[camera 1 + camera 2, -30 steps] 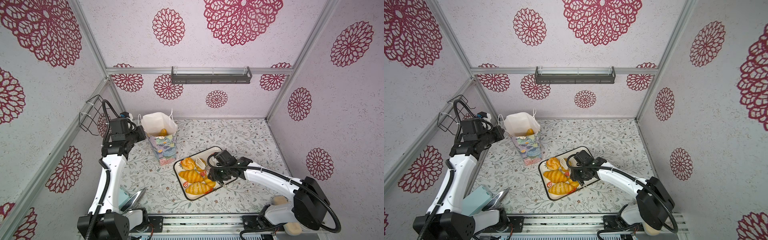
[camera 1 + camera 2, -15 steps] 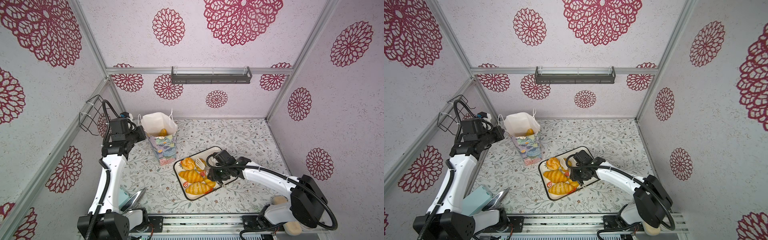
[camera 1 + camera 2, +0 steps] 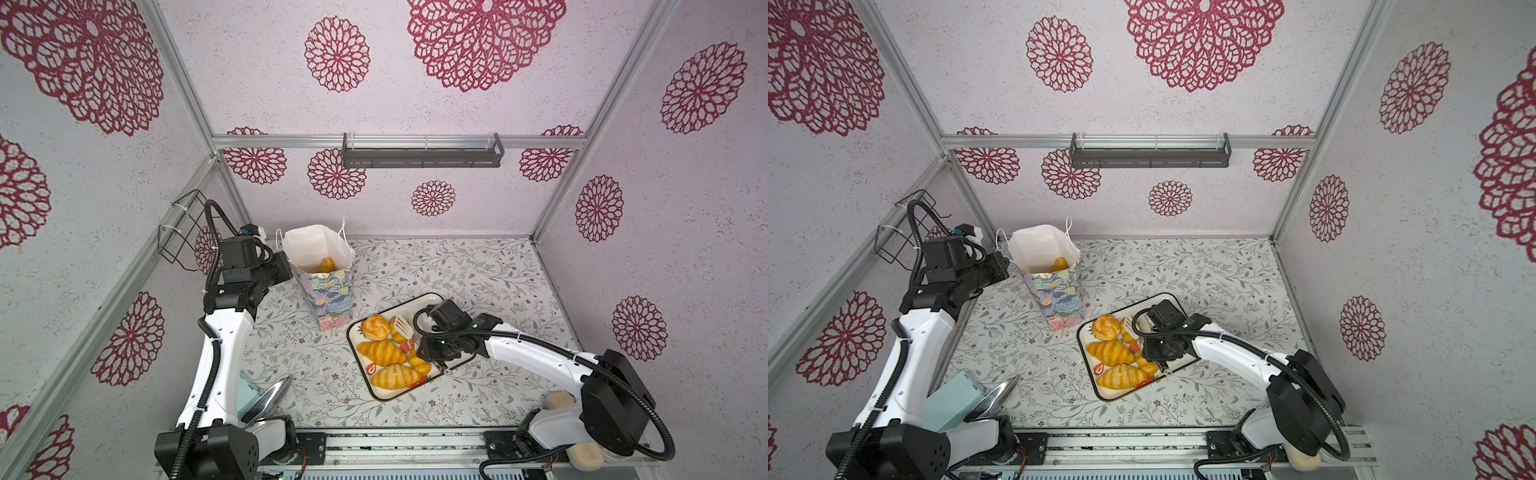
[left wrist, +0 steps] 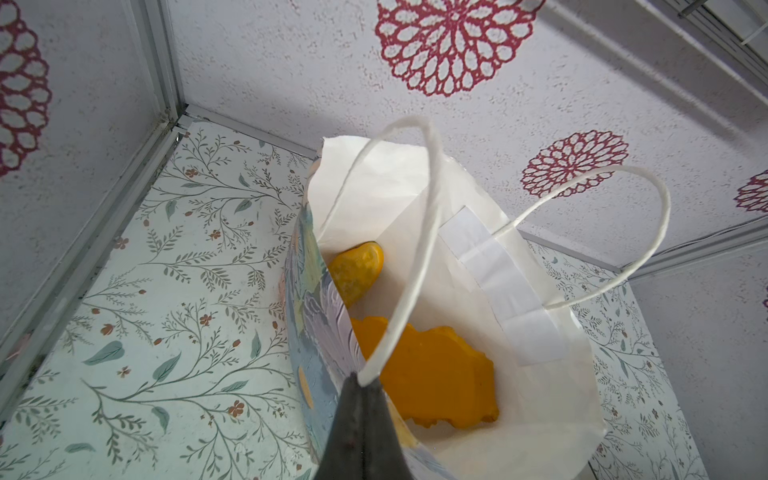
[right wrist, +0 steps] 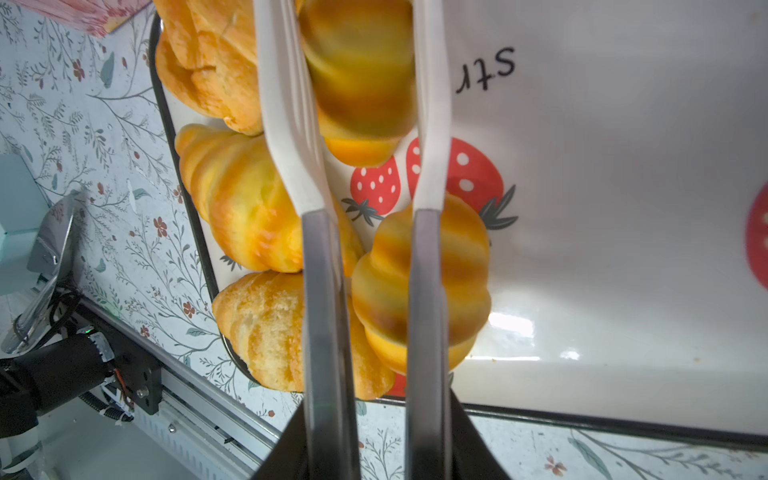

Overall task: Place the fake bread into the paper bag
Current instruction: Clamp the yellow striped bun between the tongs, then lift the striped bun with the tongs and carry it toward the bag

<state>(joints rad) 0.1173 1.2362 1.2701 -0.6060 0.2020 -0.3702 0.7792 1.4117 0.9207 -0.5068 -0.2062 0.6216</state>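
Croissant (image 5: 361, 83) sat straight ahead of the right hand (image 5: 376, 453), lengthwise between the white tips of the tongs (image 5: 291, 124) it squeezed, over the tray (image 5: 623, 208). Beyond, the left hand (image 4: 361, 415) pinched the rim of the bag (image 3: 328, 291).

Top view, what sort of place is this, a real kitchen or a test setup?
Most likely a robot test cell, not a kitchen: a left arm and right arm on a front rail, wallpapered panels in an aluminium frame, and toy bread on a tray beside a paper bag.
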